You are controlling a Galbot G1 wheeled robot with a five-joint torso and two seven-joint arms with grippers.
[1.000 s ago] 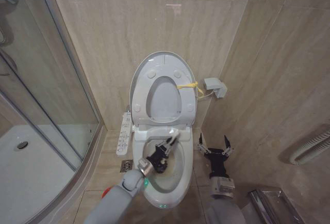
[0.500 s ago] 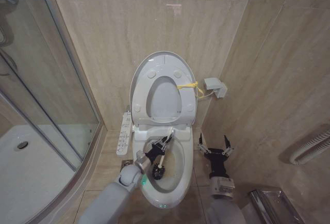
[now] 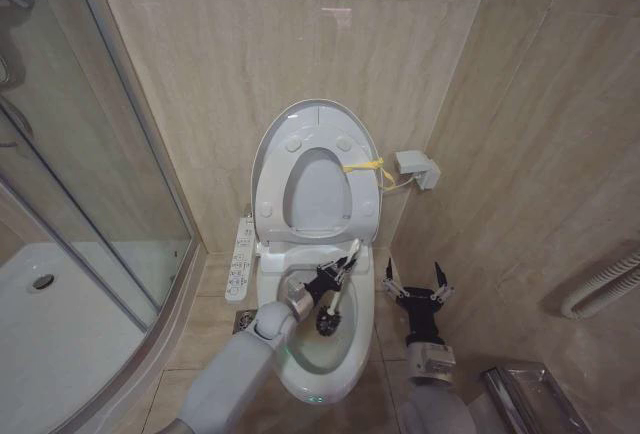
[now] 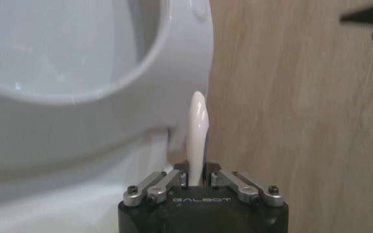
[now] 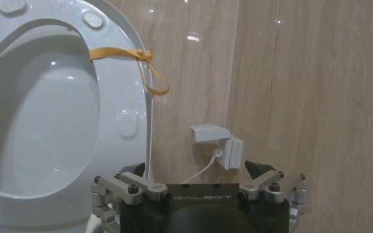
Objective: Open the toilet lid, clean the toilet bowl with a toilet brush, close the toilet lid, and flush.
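Note:
The toilet lid [image 3: 318, 114] stands raised against the wall with the ring seat up against it and a yellow tie [image 3: 365, 167] at its edge. Below it the toilet bowl [image 3: 366, 299] lies uncovered. My left gripper [image 3: 337, 276] reaches into the bowl, shut on the toilet brush's white handle [image 3: 351, 252]. The dark bristle head [image 3: 325, 322] points down near the middle of the bowl. In the left wrist view the handle [image 4: 197, 126] sticks out from the shut gripper [image 4: 196, 177]. My right gripper [image 3: 413, 272] hangs open beside the bowl's right side, holding nothing; the right wrist view shows the tie [image 5: 128, 53].
A long button panel [image 3: 240, 254] runs along the bowl's left side. A glass shower screen [image 3: 90, 174] and white shower tray [image 3: 50, 324] stand to the left. A small wall box [image 3: 415, 167] with a cable sits right of the lid. A ribbed hose [image 3: 600, 289] runs along the right wall.
My left gripper has swung the brush from the bowl's left side toward its right. The bristle head has shifted right. The right arm has stayed still.

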